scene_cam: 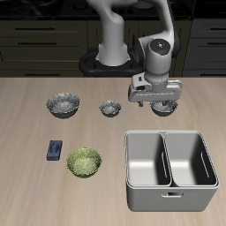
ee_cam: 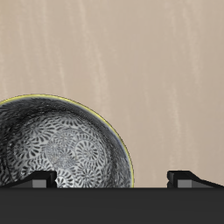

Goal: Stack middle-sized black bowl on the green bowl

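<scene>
The middle-sized black bowl stands on the table toward the back, partly hidden under my gripper. In the wrist view the bowl shows its silvery mottled inside close below. My gripper is open and empty. One finger hangs over the bowl's inside and the other outside its rim, so the jaws straddle the rim. The green bowl, yellow-green with a leafy pattern, sits nearer the table's front edge, well apart from the gripper.
A wider dark mottled bowl and the smallest dark bowl stand in the same row farther along. A small blue object lies beside the green bowl. A grey two-compartment tub stands near the front edge.
</scene>
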Robot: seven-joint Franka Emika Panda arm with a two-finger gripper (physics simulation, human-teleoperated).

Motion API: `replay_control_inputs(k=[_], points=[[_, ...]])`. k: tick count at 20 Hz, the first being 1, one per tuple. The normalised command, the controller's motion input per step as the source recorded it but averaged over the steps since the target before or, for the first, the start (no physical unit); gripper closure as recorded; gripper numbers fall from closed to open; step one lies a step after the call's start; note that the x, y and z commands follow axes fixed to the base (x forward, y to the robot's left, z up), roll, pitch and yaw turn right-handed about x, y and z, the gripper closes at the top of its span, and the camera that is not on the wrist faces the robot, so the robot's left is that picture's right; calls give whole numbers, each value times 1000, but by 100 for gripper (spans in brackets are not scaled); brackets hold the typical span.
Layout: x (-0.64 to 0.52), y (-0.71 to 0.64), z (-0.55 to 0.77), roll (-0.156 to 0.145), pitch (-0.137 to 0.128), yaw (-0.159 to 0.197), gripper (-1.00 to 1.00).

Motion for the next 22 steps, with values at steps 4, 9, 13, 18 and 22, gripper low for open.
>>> replay_control_inputs(k=[4,9,13,18,22], points=[[10,61,-272,80,89,-26,-100],[-53,-11,-80,13,8,12,100],[-7,-68,-50,0,20,-9,100],[30,-26,-24,4,18,-5,100],[44,-72,167,-13,-25,-2,100]])
